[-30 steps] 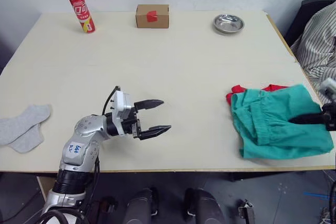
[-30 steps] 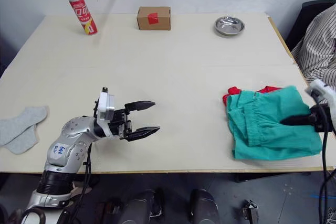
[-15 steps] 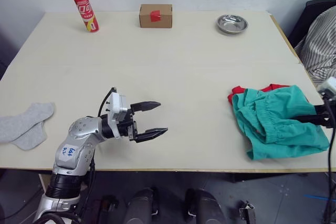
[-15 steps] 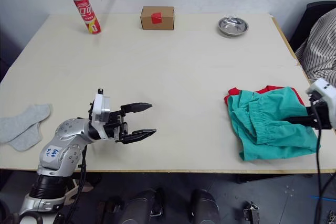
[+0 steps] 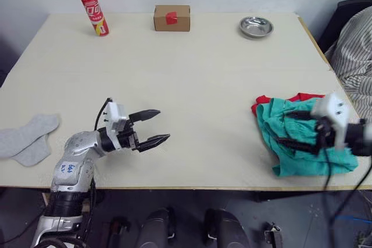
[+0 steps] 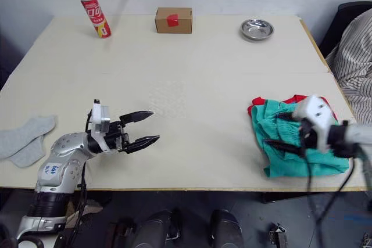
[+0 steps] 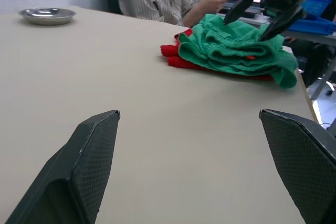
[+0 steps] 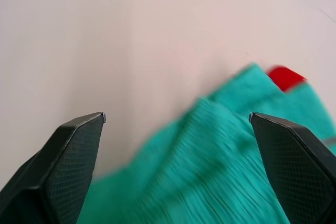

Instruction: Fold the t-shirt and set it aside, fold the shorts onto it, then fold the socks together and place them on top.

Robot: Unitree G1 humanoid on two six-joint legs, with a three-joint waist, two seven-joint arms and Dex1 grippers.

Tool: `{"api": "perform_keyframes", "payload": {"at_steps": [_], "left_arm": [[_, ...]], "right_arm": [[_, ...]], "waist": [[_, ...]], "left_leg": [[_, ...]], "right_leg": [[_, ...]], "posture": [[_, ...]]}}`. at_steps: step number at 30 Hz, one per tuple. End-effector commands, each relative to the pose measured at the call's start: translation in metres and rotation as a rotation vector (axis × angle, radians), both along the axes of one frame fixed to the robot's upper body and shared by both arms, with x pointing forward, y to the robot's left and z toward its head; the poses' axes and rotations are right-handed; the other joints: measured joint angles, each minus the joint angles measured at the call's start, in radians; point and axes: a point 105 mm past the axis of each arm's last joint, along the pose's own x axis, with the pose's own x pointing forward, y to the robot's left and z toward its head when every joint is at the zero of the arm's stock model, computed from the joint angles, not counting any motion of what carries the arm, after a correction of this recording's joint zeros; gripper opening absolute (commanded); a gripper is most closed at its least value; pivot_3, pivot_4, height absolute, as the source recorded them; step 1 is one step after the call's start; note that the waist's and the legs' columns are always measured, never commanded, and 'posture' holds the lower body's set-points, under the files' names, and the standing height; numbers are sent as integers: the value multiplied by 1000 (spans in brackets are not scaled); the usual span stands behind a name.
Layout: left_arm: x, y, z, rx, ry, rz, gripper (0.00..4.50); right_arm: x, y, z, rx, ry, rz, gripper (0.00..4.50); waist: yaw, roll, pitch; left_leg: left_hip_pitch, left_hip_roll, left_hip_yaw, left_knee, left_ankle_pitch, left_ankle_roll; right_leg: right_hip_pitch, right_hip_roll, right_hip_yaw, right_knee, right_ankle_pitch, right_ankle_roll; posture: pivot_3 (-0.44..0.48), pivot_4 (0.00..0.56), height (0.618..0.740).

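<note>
On the pale counter (image 5: 192, 79), my left gripper (image 5: 152, 127) hangs open near the front edge, the socks (image 5: 26, 140) well to its left. My right gripper (image 5: 289, 128) hovers open over the shorts (image 5: 290, 137), lying on the t-shirt (image 5: 263, 101).

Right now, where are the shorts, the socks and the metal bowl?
shorts (image 5: 290, 129): left eye view, gathered waistband area.
socks (image 5: 26, 137): left eye view, middle of the upper sock.
metal bowl (image 6: 256, 29): right eye view, inside of the bowl.
</note>
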Motion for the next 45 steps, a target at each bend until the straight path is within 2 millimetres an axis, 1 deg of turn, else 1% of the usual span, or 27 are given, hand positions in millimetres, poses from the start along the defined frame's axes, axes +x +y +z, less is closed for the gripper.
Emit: {"api": "perform_keyframes", "payload": {"at_steps": [1, 2, 4, 5, 6, 8, 10, 12, 14, 15, 16, 17, 19, 22, 24, 25, 27, 28, 29, 30, 31, 33, 36, 38, 39, 42, 45], "left_arm": [[-5, 16, 8, 3, -62, 92, 4500], [-6, 20, 8, 5, -66, 114, 4500], [-11, 32, 7, 11, -77, 191, 4500], [-13, 40, 7, 13, -81, 236, 4500], [-15, 45, 7, 15, -83, 266, 4500], [-18, 56, 6, 25, -87, 328, 4500], [-28, 83, 3, 28, -69, 459, 4500], [-43, 116, 0, 15, -63, 633, 4500], [-54, 136, -1, 7, -62, 751, 4500], [-57, 142, -2, 3, -59, 788, 4500], [-73, 168, -8, -29, -34, 960, 4500], [-88, 188, -13, -43, -13, 1101, 4500], [-120, 216, -22, -53, 28, 1328, 4500], [-157, 233, -36, -13, 116, 1488, 4500], [-179, 248, -42, -4, 163, 1611, 4500], [-188, 254, -45, -4, 188, 1665, 4500], [-199, 259, -50, -4, 232, 1724, 4500], [-202, 257, -58, -35, 312, 1716, 4500], [-204, 253, -64, -57, 382, 1703, 4500], [-204, 252, -64, -69, 414, 1691, 4500], [-202, 250, -63, -80, 433, 1673, 4500], [-194, 249, -51, -77, 414, 1638, 4500], [-176, 246, -29, -70, 399, 1550, 4500], [-157, 240, -14, 16, 400, 1453, 4500], [-149, 237, -11, 52, 420, 1406, 4500], [-133, 237, -8, 90, 456, 1353, 4500], [-105, 242, -16, 165, 497, 1293, 4500]], "right_arm": [[-1, 30, 3, 88, -72, 26, 4474], [-1, 37, 0, 104, -74, 36, 4474], [2, 52, -4, 155, -117, 44, 4474], [5, 56, -3, 171, -159, 39, 4474], [8, 59, -2, 181, -188, 35, 4474], [8, 64, -4, 184, -202, 56, 4474], [4, 74, -9, 208, -216, 114, 4474], [-5, 83, -12, 237, -249, 191, 4474], [-12, 87, -15, 244, -273, 243, 4474], [-14, 88, -16, 242, -279, 261, 4474], [-19, 89, -19, 251, -297, 292, 4474], [-24, 90, -22, 262, -301, 318, 4474], [-31, 89, -23, 291, -316, 343, 4474], [-36, 87, -16, 333, -357, 343, 4474], [-38, 86, -16, 341, -341, 344, 4474], [-41, 87, -19, 329, -329, 367, 4474], [-47, 89, -25, 310, -309, 410, 4474], [-50, 90, -27, 311, -298, 431, 4474], [-51, 91, -27, 324, -293, 443, 4474], [-52, 94, -25, 328, -307, 466, 4474], [-52, 96, -22, 334, -317, 479, 4474], [-52, 103, -17, 331, -350, 520, 4474], [-55, 118, -8, 347, -385, 592, 4474], [-53, 131, 0, 369, -416, 636, 4474], [-51, 138, 3, 381, -426, 650, 4474], [-45, 146, 6, 395, -436, 660, 4474], [-41, 147, 1, 384, -432, 663, 4474]], "waist": [[1, 0, 0], [-1, 0, 0], [-13, 0, 0], [-15, -1, 0], [-12, -1, 1], [-1, 0, 1], [5, -1, 1], [4, -2, 1], [3, -2, 1], [3, -2, 1], [3, -2, 1], [2, -3, 1], [-4, -5, 0], [-4, -8, 1], [0, -10, 1], [3, -11, 0], [12, -12, 0], [16, -12, -1], [17, -12, -1], [17, -12, 0], [17, -12, 0], [18, -12, 0], [20, -12, -1], [19, -12, 0], [19, -12, 0], [17, -9, 0], [20, -9, 0]], "left_leg": [[0, 0, 0, 0, 0, 0], [0, 0, -1, 0, 0, 0], [2, -8, -19, -6, 3, 4], [1, -17, -33, -12, 8, 8], [0, -18, -34, -9, 11, 3], [0, -18, -31, -9, 10, 2], [0, -18, -31, -8, 10, 3], [1, -17, -30, -8, 9, 3], [1, -17, -29, -8, 7, 4], [1, -16, -28, -8, 7, 4], [1, -16, -28, -8, 7, 4], [1, -16, -28, -8, 6, 5], [2, -16, -27, -7, 2, 7], [3, -15, -26, -7, -1, 6], [3, -15, -26, -6, -2, 5], [3, -14, -26, -6, -2, 5], [3, -13, -26, -6, -3, 5], [3, -13, -26, -6, -4, 5], [3, -13, -26, -7, -4, 5], [2, -13, -26, -8, -5, 5], [2, -13, -26, -8, -6, 5], [2, -12, -26, -7, -7, 5], [2, -12, -26, -7, -7, 4], [2, -12, -25, -7, -7, 4], [2, -11, -25, -7, -7, 3], [3, -11, -24, -7, -6, 2], [3, -12, -21, -8, -4, -3]], "right_leg": [[0, 0, 0, 0, 0, 0], [1, 0, 0, 0, 0, 0], [15, -4, -20, -4, 0, 1], [20, -9, -32, -5, -2, 4], [18, -8, -27, -2, -3, 7], [17, -9, -23, -3, -3, 7], [17, -9, -21, -5, -3, 7], [17, -9, -19, -5, -3, 7], [17, -8, -18, -6, -4, 7], [16, -8, -18, -6, -4, 7], [16, -8, -18, -6, -4, 7], [16, -9, -17, -6, -4, 7], [17, -9, -15, -6, -4, 8], [17, -8, -14, -7, -4, 8], [17, -9, -13, -6, -4, 8], [17, -9, -13, -6, -4, 8], [16, -8, -12, -8, -4, 7], [16, -8, -11, -9, -4, 7], [16, -8, -11, -10, -4, 6], [16, -8, -11, -12, -4, 6], [16, -8, -10, -12, -4, 6], [15, -7, -11, -12, -5, 6], [15, -7, -11, -12, -5, 6], [15, -7, -11, -12, -5, 6], [15, -6, -11, -12, -4, 6], [14, -6, -10, -12, -4, 4], [13, -6, -8, -11, -4, 6]], "posture": [[0, 150, 740], [0, 150, 740], [0, 150, 740], [0, 150, 740], [0, 150, 740], [0, 150, 740], [0, 150, 740], [0, 150, 740], [0, 150, 740], [0, 150, 740], [0, 150, 740], [0, 150, 740], [0, 150, 740], [0, 150, 740], [0, 150, 740], [0, 150, 740], [0, 150, 740], [0, 150, 740], [0, 150, 740], [0, 150, 740], [0, 150, 740], [0, 150, 740], [0, 150, 740], [0, 150, 740], [0, 150, 740], [0, 150, 740], [0, 150, 740]]}}
